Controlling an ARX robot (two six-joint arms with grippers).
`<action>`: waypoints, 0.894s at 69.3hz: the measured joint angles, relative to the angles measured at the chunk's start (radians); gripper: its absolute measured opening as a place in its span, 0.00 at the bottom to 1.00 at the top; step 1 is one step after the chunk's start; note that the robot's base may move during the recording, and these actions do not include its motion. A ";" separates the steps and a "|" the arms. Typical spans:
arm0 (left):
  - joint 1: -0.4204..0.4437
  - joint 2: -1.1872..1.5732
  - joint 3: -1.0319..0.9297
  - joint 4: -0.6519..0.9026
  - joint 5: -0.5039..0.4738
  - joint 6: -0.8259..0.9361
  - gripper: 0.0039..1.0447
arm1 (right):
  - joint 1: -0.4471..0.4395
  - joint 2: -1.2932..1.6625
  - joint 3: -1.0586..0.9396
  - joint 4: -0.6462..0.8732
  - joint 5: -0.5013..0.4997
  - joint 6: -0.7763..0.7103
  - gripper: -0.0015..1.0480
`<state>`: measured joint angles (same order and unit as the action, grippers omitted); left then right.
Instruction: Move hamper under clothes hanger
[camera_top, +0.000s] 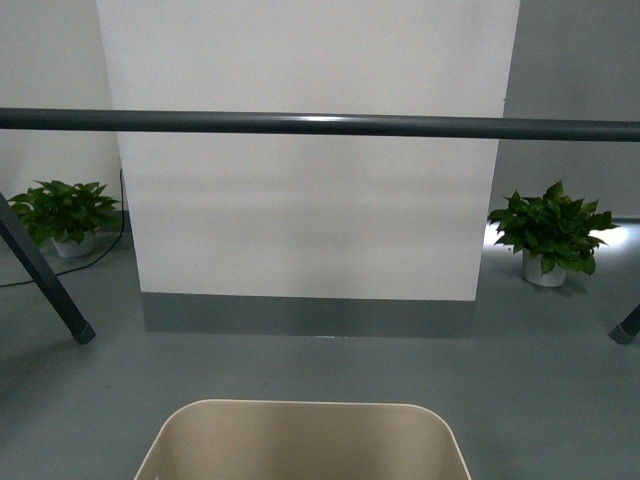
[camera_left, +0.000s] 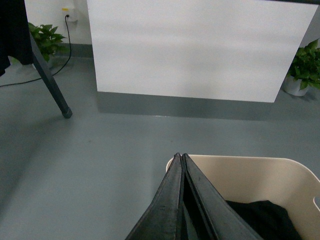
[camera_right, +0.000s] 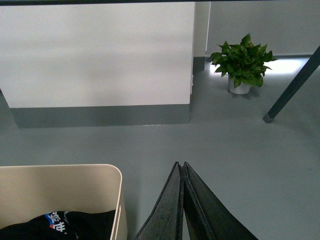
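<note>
The hamper (camera_top: 300, 440) sits on the floor (camera_top: 320, 370), nearest the robot and in front of the clothes hanger (camera_top: 320, 124), whose bar crosses above and beyond it. Behind stands a wall panel (camera_top: 310, 200), a potted plant (camera_top: 62, 215) to its left, another plant (camera_top: 550, 235) right. Clothing (camera_left: 262, 220) lies inside the hamper.

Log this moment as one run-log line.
hamper: on floor, short of clothes hanger, dark clothing inside | left gripper: shut, empty, at hamper rim | right gripper: shut, empty, beside hamper
</note>
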<state>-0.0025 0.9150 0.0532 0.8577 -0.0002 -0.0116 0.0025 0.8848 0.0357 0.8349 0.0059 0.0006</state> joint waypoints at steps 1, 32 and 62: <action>0.000 -0.004 -0.004 -0.003 0.000 0.000 0.03 | 0.000 -0.009 -0.002 -0.007 -0.001 0.000 0.02; 0.000 -0.327 -0.035 -0.280 0.000 0.003 0.03 | 0.000 -0.332 -0.030 -0.291 -0.005 0.000 0.02; 0.000 -0.553 -0.035 -0.493 0.000 0.003 0.03 | 0.000 -0.547 -0.030 -0.495 -0.005 0.000 0.02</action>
<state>-0.0025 0.3622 0.0177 0.3645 0.0002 -0.0082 0.0021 0.3378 0.0055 0.3401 0.0010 0.0002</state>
